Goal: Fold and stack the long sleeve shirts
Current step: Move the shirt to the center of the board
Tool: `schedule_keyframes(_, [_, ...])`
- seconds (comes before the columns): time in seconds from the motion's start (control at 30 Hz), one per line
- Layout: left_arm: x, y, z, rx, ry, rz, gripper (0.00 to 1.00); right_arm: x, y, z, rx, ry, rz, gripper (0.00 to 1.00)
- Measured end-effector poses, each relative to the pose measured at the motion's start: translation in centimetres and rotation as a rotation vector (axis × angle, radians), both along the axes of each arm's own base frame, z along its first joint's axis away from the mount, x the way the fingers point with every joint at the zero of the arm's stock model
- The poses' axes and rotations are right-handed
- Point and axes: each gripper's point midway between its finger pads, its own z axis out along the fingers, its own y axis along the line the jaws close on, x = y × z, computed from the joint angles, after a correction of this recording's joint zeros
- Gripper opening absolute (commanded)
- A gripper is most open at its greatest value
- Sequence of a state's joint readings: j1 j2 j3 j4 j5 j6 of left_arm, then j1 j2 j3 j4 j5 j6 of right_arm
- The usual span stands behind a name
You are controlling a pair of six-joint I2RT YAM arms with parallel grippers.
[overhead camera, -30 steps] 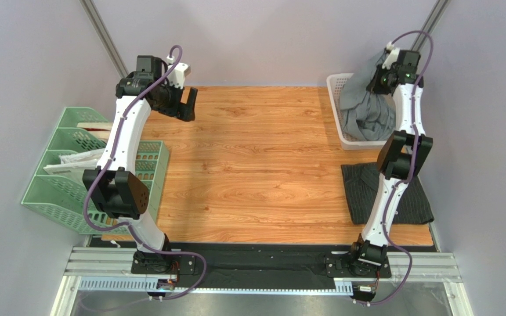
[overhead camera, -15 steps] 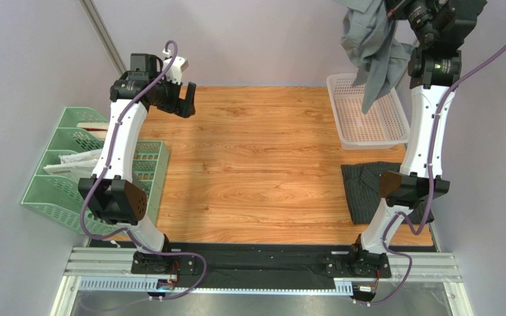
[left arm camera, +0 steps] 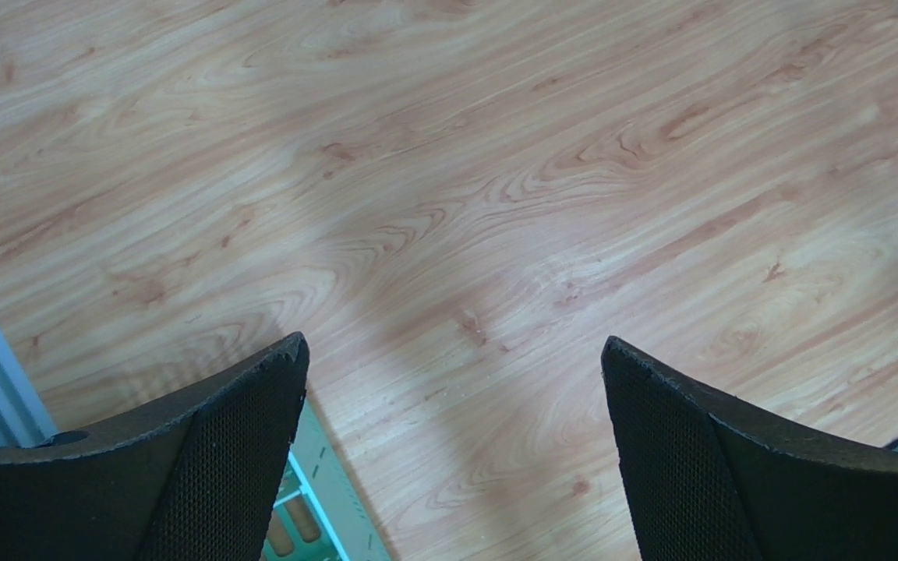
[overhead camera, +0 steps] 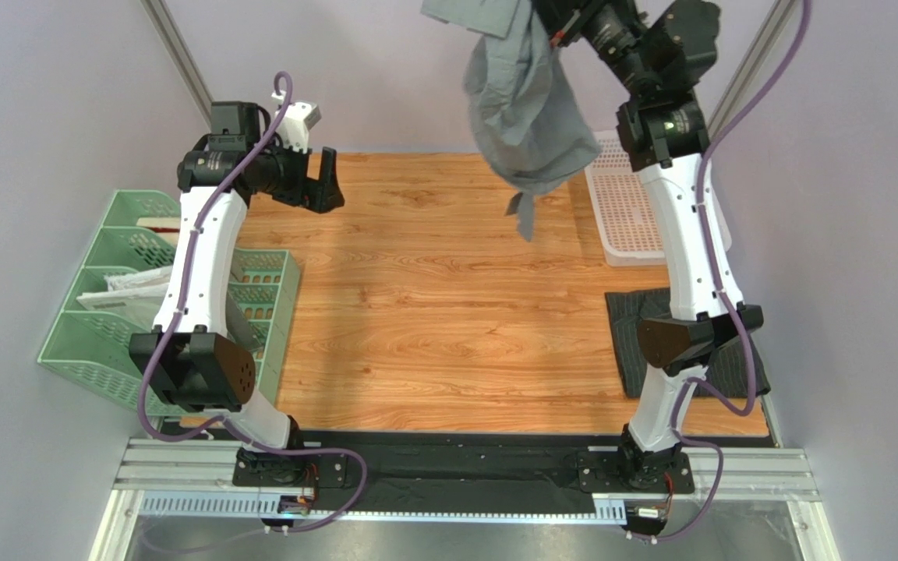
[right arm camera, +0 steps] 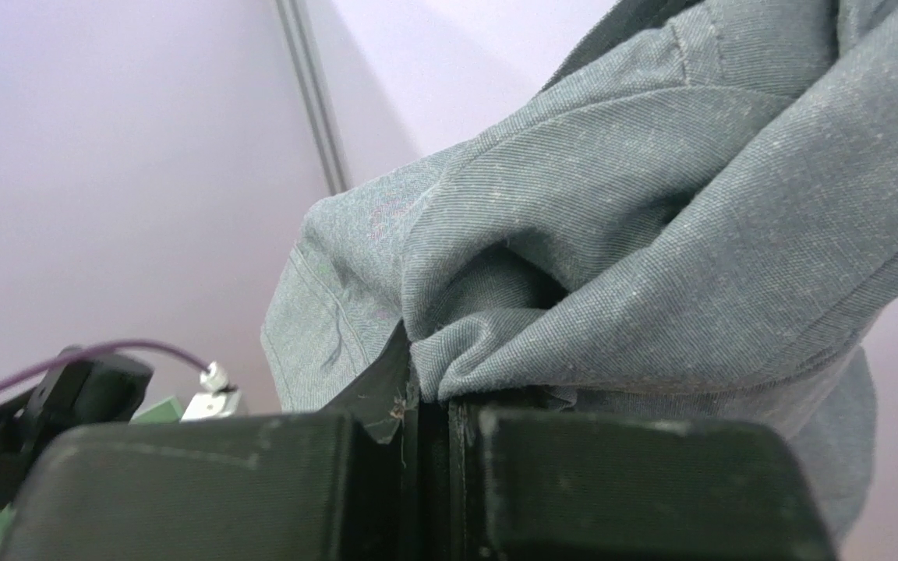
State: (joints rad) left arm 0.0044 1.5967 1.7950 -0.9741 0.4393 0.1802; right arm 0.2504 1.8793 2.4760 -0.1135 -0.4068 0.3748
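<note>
Wood-grain desk (overhead camera: 442,316) fills the middle of the top view, with pale lilac walls behind it and on both sides. Off its left edge stands a green rack (overhead camera: 114,304) with papers in its slots.

High above the far edge, right of centre, the right gripper (right arm camera: 430,427) is clamped on the grey shirt (overhead camera: 524,105). In the right wrist view its two fingers are pressed nearly together, with a pinched fold of the cloth between them. From that grip the shirt hangs free in a loose bunch, clear of the desk, and one narrow end dangles lowest. In the top view the bundle overlaps the left rim of the white basket (overhead camera: 624,210), which sits at the far right corner.

Folded flat, the dark shirt (overhead camera: 635,339) lies at the near right corner, close to the right edge. The right arm's elbow covers part of it, so its full outline cannot be made out.

Over the far left corner hangs the left gripper (left arm camera: 454,351), fingers spread wide with nothing between them. The left wrist view shows bare wood and a corner of the green rack under the gap, and the gripper is well apart from both shirts.
</note>
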Motion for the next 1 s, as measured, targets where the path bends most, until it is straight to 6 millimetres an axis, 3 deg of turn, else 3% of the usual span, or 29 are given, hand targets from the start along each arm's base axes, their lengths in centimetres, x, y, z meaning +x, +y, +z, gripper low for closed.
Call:
schedule_keyframes(0.1, [-0.1, 0.3, 0.1, -0.029, 0.004, -0.004, 0.99, -0.1, 3.0, -2.3, -0.029, 0.05, 0.064, 0.0])
schedule_keyframes(0.13, [-0.2, 0.4, 0.2, -0.037, 0.005, -0.005, 0.99, 0.0, 3.7, -3.5, -0.042, 0.077, 0.076, 0.05])
schedule_keyframes(0.17, [-0.2, 0.6, 0.1, -0.044, 0.009, -0.003, 0.99, 0.1, 4.0, -4.7, -0.056, 0.103, 0.082, 0.35])
schedule_keyframes(0.23, [-0.4, 0.8, 0.0, -0.056, 0.015, -0.006, 0.99, 0.4, 4.2, -7.7, -0.088, 0.18, 0.084, 0.72])
schedule_keyframes(0.27, [-0.5, 0.8, -0.1, -0.061, 0.02, -0.009, 0.99, 0.4, 4.1, -9.5, -0.112, 0.217, 0.082, 1.0])
schedule_keyframes(0.33, [-1.0, 0.7, -0.8, -0.07, 0.037, -0.025, 0.99, -0.1, 3.9, -14.5, -0.191, 0.321, 0.087, 1.0])
schedule_keyframes(0.4, [-1.8, 0.5, -1.8, -0.074, 0.064, -0.048, 0.99, -0.6, 2.6, -21.1, -0.296, 0.455, 0.06, 1.0])
schedule_keyframes(0.47, [-2.6, 0.3, -3.1, -0.069, 0.09, -0.074, 0.99, -1.8, 0.9, -28.3, -0.399, 0.615, 0.044, 1.0])
schedule_keyframes(0.5, [-3.1, 0.2, -3.8, -0.07, 0.108, -0.086, 0.98, -2.5, -0.5, -32.8, -0.462, 0.708, 0.036, 1.0])
schedule_keyframes(0.6, [-4.0, -0.3, -5.5, -0.08, 0.146, -0.135, 0.92, -4.4, -4.3, -41.5, -0.582, 0.921, 0.018, 0.97])
schedule_keyframes(0.7, [-4.0, -1.2, -6.7, -0.102, 0.181, -0.178, 0.85, -5.2, -6.3, -45.2, -0.66, 1.018, 0.029, 0.9])
schedule_keyframes(0.77, [-3.1, -2.1, -7.6, -0.104, 0.208, -0.202, 0.82, -4.9, -6.0, -46.0, -0.7, 1.042, 0.064, 0.82])
schedule_keyframes(0.83, [-1.2, -3.6, -9.0, -0.097, 0.239, -0.234, 0.82, -2.9, -5.1, -46.3, -0.726, 1.026, 0.099, 0.77])
schedule_keyframes(0.93, [1.2, -6.8, -12.7, -0.081, 0.313, -0.278, 0.82, -0.4, -4.0, -47.8, -0.745, 1.032, 0.143, 0.69])
schedule_keyframes(1.0, [1.6, -8.8, -15.6, -0.069, 0.38, -0.295, 0.8, 0.0, -3.6, -50.2, -0.758, 1.075, 0.177, 0.6])
